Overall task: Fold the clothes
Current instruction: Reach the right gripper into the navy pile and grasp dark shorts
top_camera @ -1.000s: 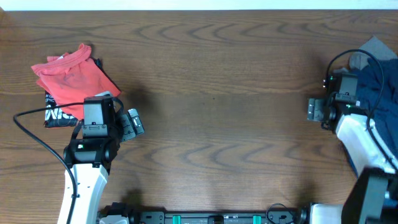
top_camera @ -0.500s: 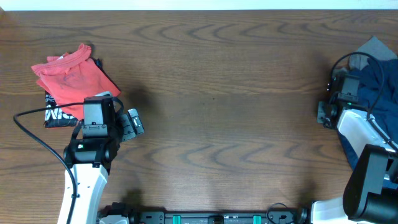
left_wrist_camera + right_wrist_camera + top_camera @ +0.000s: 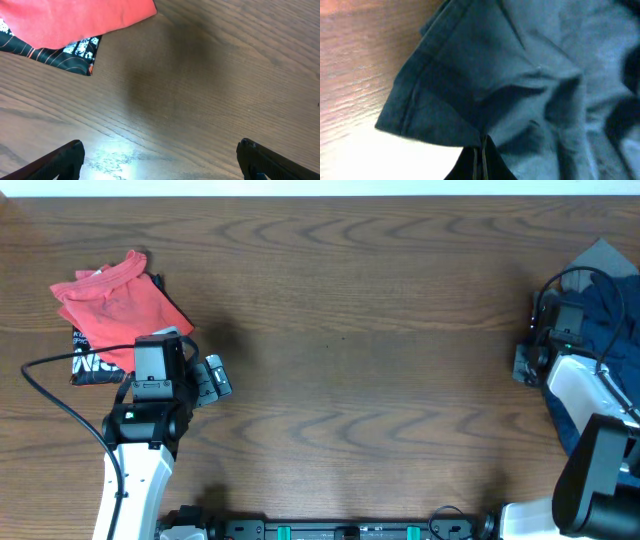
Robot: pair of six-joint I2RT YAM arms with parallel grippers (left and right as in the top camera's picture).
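- We locate the blue garment (image 3: 608,305) at the right edge of the table (image 3: 350,310), toward the far right corner. It lies in a crumpled heap and is not yet folded.
- The cloth is a thin, matte woven fabric with soft creases and a stitched hem band along one corner. We judge that it will drape and slide rather than hold a shape.
- The right gripper (image 3: 481,142) is clenched, with its two dark fingers pressed together and only a thin slit between them. The hemmed cloth runs into the tips, so we judge that it grasps the blue garment there. A grip near a corner lets the cloth be drawn out flat toward the middle of the table.
- A grey garment (image 3: 602,252) shows beyond the blue heap at the far right corner. We cannot tell its full shape.
- The red garment (image 3: 110,305) rests near the left edge, toward the far left corner, as a flat folded packet. It sits on a black printed garment (image 3: 90,363), which is also flat. We judge this to be the finished stack, set away from the working area.
- The left gripper (image 3: 160,145) is released. Its fingers are spread wide above bare wood just beside the stack's near corner and touch nothing. We judge that it is parked there.
- The table is dark wood-grain, smooth, with a slight sheen.
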